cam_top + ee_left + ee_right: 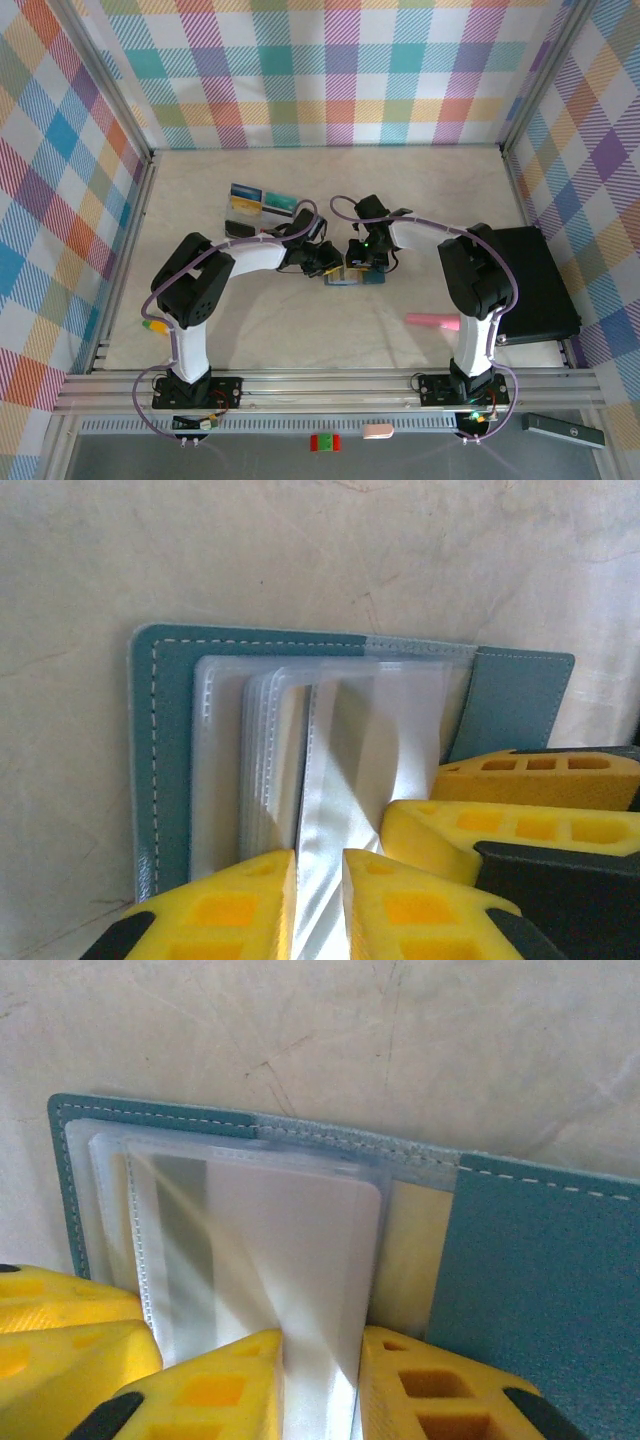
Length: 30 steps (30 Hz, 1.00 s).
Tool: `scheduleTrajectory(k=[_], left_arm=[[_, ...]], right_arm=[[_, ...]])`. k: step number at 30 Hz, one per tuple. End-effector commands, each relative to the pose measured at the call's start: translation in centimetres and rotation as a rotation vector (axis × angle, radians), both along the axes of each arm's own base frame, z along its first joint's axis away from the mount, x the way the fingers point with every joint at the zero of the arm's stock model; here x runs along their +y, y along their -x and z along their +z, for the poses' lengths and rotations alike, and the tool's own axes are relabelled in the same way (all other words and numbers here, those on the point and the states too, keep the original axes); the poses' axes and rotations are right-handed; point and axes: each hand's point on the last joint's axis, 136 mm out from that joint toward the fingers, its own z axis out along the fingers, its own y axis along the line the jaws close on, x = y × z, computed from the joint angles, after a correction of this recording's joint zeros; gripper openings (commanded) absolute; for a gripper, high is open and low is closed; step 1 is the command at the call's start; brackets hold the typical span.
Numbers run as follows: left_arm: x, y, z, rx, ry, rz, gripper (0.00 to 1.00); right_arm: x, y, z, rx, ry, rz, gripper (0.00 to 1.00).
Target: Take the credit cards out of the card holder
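Credit cards (262, 205): several out on worktop (250, 330). Card holder (372, 281): one pale card (300, 1240) sleeved. Left gripper (320, 900), right gripper (320, 1390): jaws part open, astride clear sleeves (370, 730).

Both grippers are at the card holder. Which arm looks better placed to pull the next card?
Right, probably. The right gripper sits either side of a pale card in its pocket. The left gripper straddles a clear sleeve that looks empty, so it suits steadying the card holder.

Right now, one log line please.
card holder open on table | left jaws straddle clear sleeve | right jaws straddle sleeve too | grip unclear | some cards already out
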Motion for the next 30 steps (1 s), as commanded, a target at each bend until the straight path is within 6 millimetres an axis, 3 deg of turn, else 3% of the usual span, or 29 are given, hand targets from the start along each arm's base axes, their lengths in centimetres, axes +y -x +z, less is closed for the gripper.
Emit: scheduleTrajectory(k=[1, 30], left_arm=[[1.3, 0.92, -2.21, 0.016, -0.131, -0.03, 0.2], [1.72, 0.81, -2.28, -0.004, -0.171, -0.046, 0.24]], right_arm=[[-1.84, 1.39, -1.82, 0.059, 0.068, -0.029, 0.23], [-2.23, 1.27, -2.55, 0.141, -0.139, -0.123, 0.18]])
